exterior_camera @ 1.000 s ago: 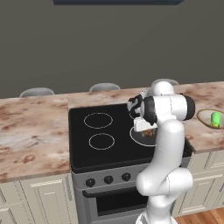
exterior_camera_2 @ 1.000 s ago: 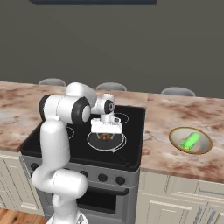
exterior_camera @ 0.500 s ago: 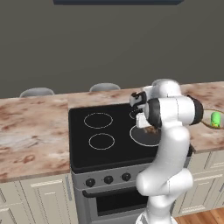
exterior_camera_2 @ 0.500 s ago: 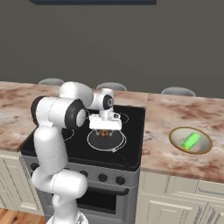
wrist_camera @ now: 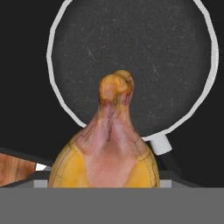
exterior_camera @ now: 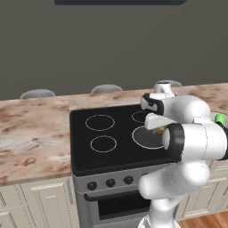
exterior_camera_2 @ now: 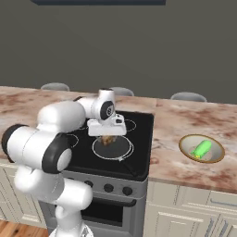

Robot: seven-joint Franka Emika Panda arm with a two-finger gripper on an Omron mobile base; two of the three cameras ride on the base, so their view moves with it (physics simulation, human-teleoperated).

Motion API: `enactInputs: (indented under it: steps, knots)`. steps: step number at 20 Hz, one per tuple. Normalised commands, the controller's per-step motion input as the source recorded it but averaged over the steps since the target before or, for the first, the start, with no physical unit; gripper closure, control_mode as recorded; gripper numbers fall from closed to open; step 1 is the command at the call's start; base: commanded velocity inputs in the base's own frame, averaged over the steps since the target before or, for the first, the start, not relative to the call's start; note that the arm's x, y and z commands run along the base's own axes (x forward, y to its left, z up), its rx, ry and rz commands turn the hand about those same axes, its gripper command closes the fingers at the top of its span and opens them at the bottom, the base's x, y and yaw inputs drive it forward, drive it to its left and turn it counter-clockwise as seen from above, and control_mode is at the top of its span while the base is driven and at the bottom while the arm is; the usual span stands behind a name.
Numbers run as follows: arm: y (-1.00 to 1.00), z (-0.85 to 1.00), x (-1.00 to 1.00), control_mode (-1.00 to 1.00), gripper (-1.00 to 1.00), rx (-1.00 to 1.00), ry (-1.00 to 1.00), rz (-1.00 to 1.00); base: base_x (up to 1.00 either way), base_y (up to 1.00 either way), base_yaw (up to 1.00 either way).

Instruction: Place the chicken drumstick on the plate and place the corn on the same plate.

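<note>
Black stove top (exterior_camera_2: pixel 139 152) carries a frying pan (exterior_camera_2: pixel 112 147). Above it the bent arm points its gripper (exterior_camera_2: pixel 107 137) straight down, clenched around the chicken drumstick (wrist_camera: pixel 109 144).

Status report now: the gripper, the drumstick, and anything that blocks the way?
Gripper shut on chicken drumstick, lifted above frying pan on stove. Corn lies on plate on counter to the right. Nothing blocking above the pan.
</note>
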Motion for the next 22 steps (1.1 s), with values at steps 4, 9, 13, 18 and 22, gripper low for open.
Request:
enactInputs:
  steps: [4, 9, 13, 18, 22]
  knots:
    - [0.08, 0.29, -0.19, -1.00, 1.00, 0.00, -0.11, -0.01, 0.00, 0.00, 0.00]
    - [0.04, 0.28, 0.01, -1.00, 1.00, 0.00, 0.01, -0.01, 0.00, 0.00, 0.00]
    - [0.00, 0.32, 0.13, -1.00, 1.00, 0.00, 0.03, -0.01, 0.00, 0.00, 0.00]
    - [0.01, 0.32, 0.13, -1.00, 1.00, 0.01, 0.04, -0.06, 0.00, 0.00, 0.00]
    - [0.11, 0.17, 0.05, -1.00, 1.00, 0.01, 0.03, -0.12, 0.00, 0.00, 0.00]
